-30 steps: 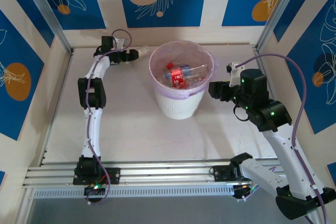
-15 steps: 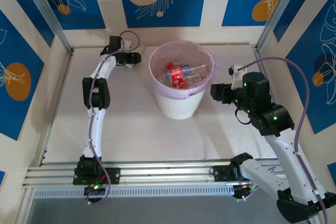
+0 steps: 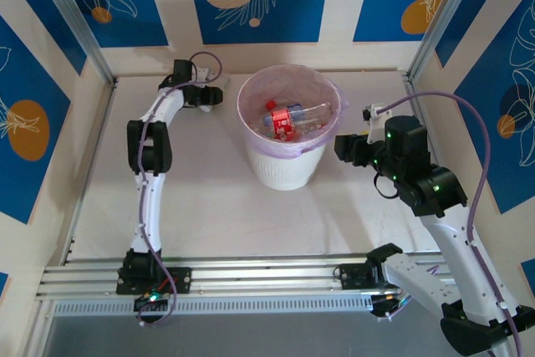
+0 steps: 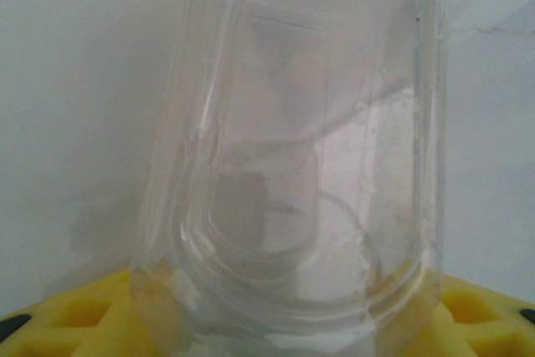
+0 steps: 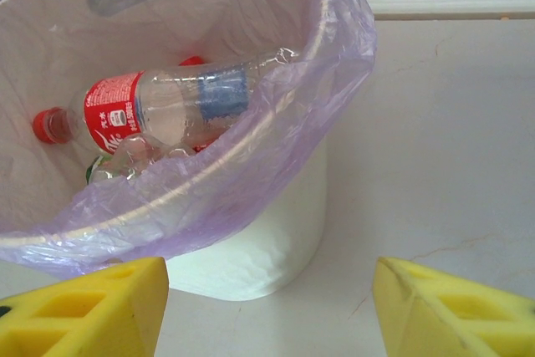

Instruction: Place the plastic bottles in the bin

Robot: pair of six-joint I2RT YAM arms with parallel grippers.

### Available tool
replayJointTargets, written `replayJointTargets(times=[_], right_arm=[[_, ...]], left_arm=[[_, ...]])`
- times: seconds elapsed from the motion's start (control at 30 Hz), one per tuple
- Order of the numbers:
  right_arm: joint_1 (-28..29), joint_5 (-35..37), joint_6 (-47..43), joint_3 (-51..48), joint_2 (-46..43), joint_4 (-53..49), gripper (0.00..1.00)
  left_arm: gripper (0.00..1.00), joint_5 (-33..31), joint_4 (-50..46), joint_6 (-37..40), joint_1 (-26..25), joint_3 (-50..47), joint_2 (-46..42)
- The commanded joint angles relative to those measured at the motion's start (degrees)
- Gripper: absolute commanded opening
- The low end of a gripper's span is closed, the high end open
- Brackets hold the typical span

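Note:
A clear plastic bottle [image 4: 301,140] stands close in front of the left wrist camera, its base between my left gripper's [image 4: 284,328] yellow pads [image 4: 58,319], which are closing on it. From above, that gripper [image 3: 214,94] is at the back wall, left of the bin [image 3: 288,169]. The bin is a white bucket with a purple bag over its rim, and it holds several bottles. A red-labelled one [image 3: 288,116] lies on top, also seen in the right wrist view [image 5: 167,110]. My right gripper [image 3: 344,146] hangs open just right of the bin [image 5: 267,240], nothing between its fingers [image 5: 92,307].
Walls close the table at the back and on both sides. A metal rail [image 3: 251,277] runs along the near edge by the arm bases. Bare tabletop [image 3: 217,206] lies in front of the bin.
My left gripper is closing round the clear bottle at the back wall. The right arm drew back slightly to the right, then held still.

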Motion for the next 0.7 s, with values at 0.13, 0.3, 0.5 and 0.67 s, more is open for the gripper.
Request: replayJointTargets(times=[0.13,0.3,0.5,0.67], right_arm=[[-0.57,-1.6,-1.17,0.63,-1.73,2.17,0.66],[-1.33,-2.96,1.42,2.24,-1.16,2.58,0.7],[-1.62,-5.81,3.03,5.59,-0.29,2.98,0.72],[-1.57,-9.68,4.6,9.9,3.39,4.77,0.73]], left_arm=[[0.56,2.56,13.98,-5.13,-0.5,-16.85,-15.93],[0.55,5.68,28.49,-13.89,-0.14,-32.48,-26.63],[0.52,2.99,44.61,-23.39,-0.61,-54.28,-42.21],[0.47,-1.58,46.21,-24.46,-3.27,-66.08,-54.61]])
